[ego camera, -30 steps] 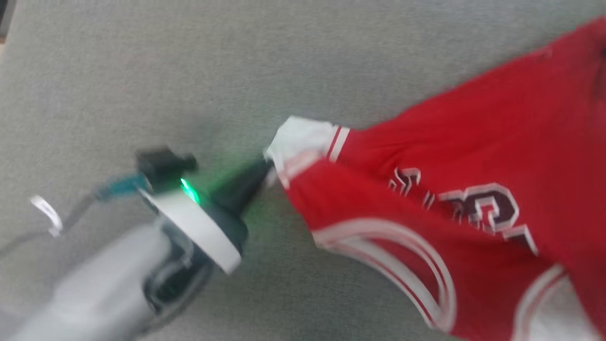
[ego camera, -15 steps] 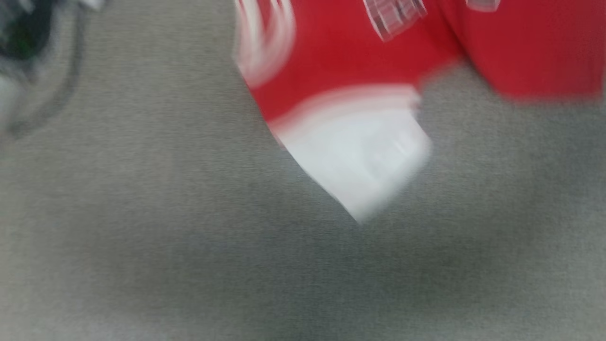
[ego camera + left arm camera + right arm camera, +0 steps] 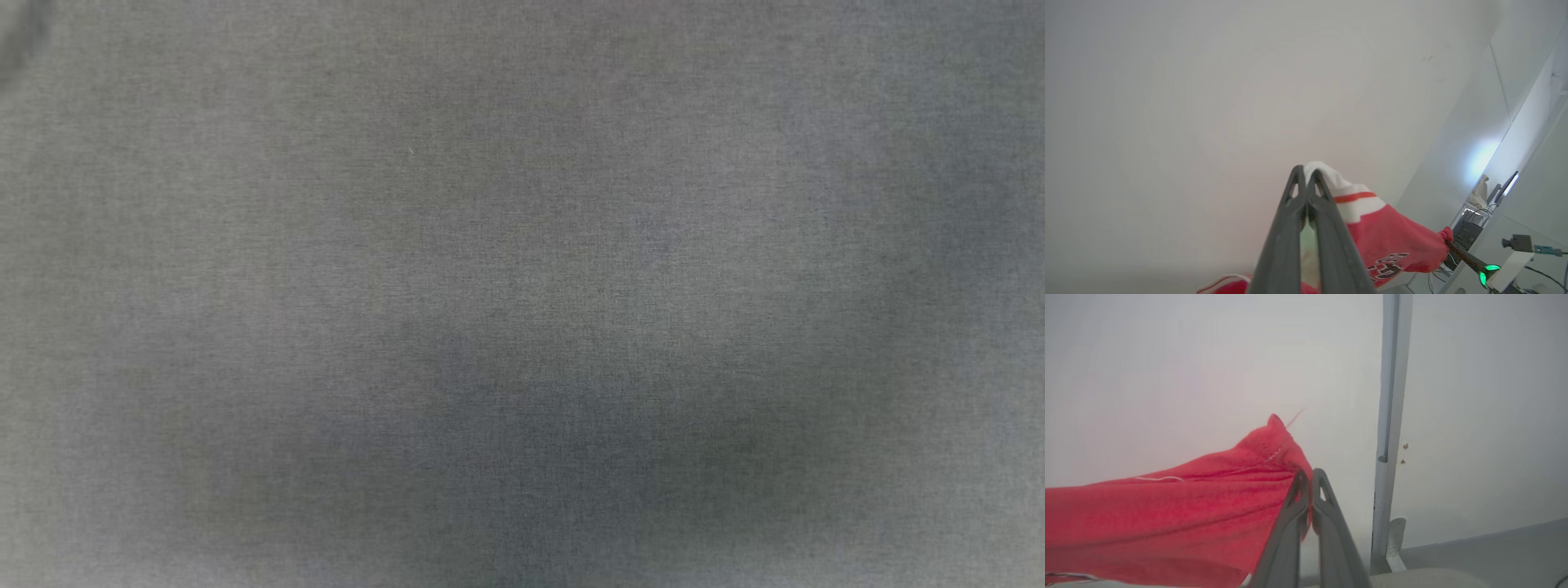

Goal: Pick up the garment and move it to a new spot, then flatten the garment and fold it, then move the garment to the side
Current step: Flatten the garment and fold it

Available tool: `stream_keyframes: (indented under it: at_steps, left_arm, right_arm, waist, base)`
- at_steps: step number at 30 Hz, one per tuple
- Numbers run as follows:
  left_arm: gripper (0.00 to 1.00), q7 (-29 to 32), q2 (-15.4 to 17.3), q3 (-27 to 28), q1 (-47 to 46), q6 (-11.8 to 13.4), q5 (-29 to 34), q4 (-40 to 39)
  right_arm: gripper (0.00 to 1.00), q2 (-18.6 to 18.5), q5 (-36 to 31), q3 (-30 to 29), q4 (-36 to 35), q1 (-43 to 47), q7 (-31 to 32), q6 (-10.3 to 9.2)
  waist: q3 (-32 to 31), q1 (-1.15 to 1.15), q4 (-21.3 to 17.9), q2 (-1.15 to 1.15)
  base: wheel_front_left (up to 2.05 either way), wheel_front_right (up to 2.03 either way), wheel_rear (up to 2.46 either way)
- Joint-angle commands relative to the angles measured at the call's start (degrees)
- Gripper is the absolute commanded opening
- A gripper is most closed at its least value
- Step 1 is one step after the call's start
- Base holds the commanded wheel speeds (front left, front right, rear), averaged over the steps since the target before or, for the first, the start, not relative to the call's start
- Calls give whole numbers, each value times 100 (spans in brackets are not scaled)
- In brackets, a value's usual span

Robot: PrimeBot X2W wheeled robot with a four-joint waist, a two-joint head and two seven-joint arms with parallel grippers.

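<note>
the left gripper point(image 3: 1306, 179) is clamped on the white sleeve panel point(image 3: 1345, 204) of the red jersey point(image 3: 1392, 234) and the right gripper point(image 3: 1311, 478) on a red edge, the cloth being held stretched between them in front of a pale wall point(image 3: 1208, 81).

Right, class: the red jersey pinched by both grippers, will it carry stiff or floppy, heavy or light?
Probably floppy: the jersey hangs in creased folds between the left gripper and right gripper. Likely light, since two thin fingertip pinches at its edges hold it up. It may well swing when moved.
</note>
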Motion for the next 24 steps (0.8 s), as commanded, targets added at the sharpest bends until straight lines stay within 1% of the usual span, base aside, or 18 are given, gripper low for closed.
stream_keyframes:
  at_steps: [1, 5, 8, 11, 12, 13, 15, 19, 24]
  left_arm:
    - [0, 10, 155, 55, 272, 34, -188, -127]
    - [0, 69, 334, -22, 1376, 31, -532, -860]
    - [0, 25, 440, -62, 2310, 30, -720, -1507]
    - [0, 1, 473, 27, 3279, 26, -936, -2203]
    - [0, -47, 518, 123, 3926, 26, -1007, -2575]
    - [0, -65, 518, 187, 4194, 25, -1022, -2742]
    - [0, -92, 560, 298, 4764, 25, -973, -3053]
    - [0, -194, 728, 355, 5817, 25, -666, -3589]
    - [0, -340, 1015, 318, 6909, 25, -223, -3981]
  right_arm:
    - [0, -49, 89, 100, 54, 244, 22, -57]
    - [0, -167, 594, 506, -102, 988, 61, -53]
    - [0, -340, 1040, 805, -366, 1751, 144, -41]
    - [0, -569, 1518, 1018, -774, 2635, 277, -37]
    - [0, -684, 1854, 1124, -1116, 3264, 357, -37]
    - [0, -751, 2002, 1129, -1289, 3558, 387, -37]
    - [0, -860, 2277, 1111, -1622, 4180, 429, -37]
    - [0, -920, 2672, 987, -2291, 5366, 527, -36]
    - [0, -828, 2888, 734, -3145, 6656, 684, -36]
  waist:
    - [-33, 0, 12, 0]
    - [-98, 0, 44, 0]
    - [-183, 0, 78, 0]
    - [-290, 0, 118, 0]
    - [-377, 0, 113, 0]
    - [-427, 0, 110, 0]
    - [-548, 0, 104, 0]
    - [-776, 0, 78, 0]
    - [-995, 0, -6, 0]
  base:
    - [0, 0, 0]
    - [0, 0, 0]
    - [0, 0, 0]
    - [0, 0, 0]
    - [0, 0, 0]
    - [0, 0, 0]
    - [0, 0, 0]
    - [0, 0, 0]
    - [0, 0, 0]
